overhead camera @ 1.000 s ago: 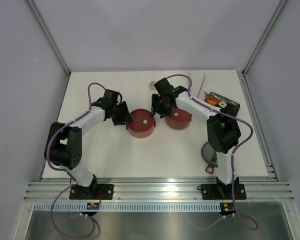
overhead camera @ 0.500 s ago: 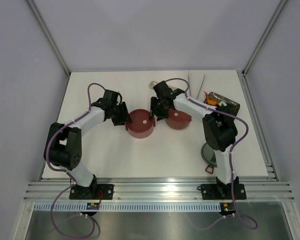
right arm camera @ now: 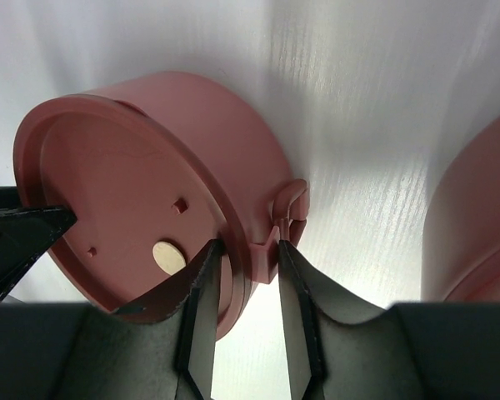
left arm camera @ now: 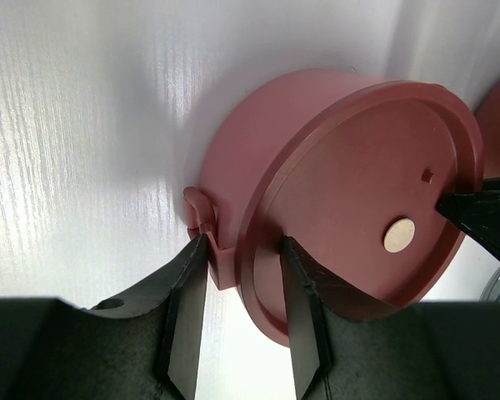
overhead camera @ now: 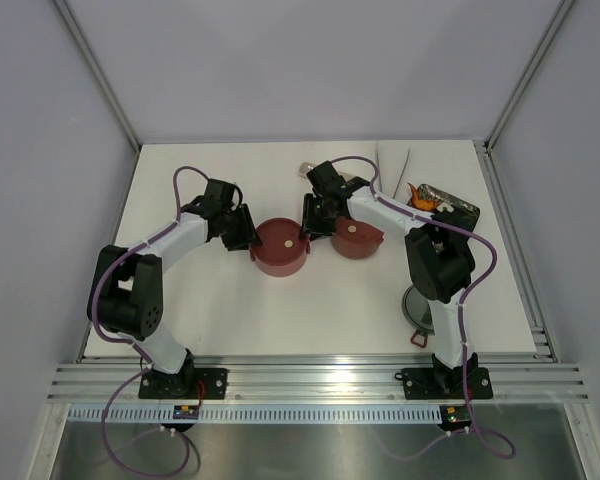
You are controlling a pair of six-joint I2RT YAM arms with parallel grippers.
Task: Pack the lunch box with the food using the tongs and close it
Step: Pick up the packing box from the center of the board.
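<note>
lidded bowl (overhead camera: 282,247) at centre of the overhead view, resting on the table (overhead camera: 210,310), with a second bowl (overhead camera: 358,240) just to its right. left gripper (left arm camera: 243,250) straddles the rim at the left lug (left arm camera: 202,212), one finger outside against the lug, the other over the lid (left arm camera: 375,183). right gripper (right arm camera: 248,250) does likewise at the opposite lug (right arm camera: 292,200). whether either pair of jaws presses or merely stands round the rim cannot be told. food (overhead camera: 421,196) lies on the tray (overhead camera: 458,211), upper right, unpacked. the step appears to be a two-sided hold on the bowl. to do it well, seat both pairs squarely at the lugs, tighten evenly and keep the bowl level, lest one side slip or the lid tilt.
</note>
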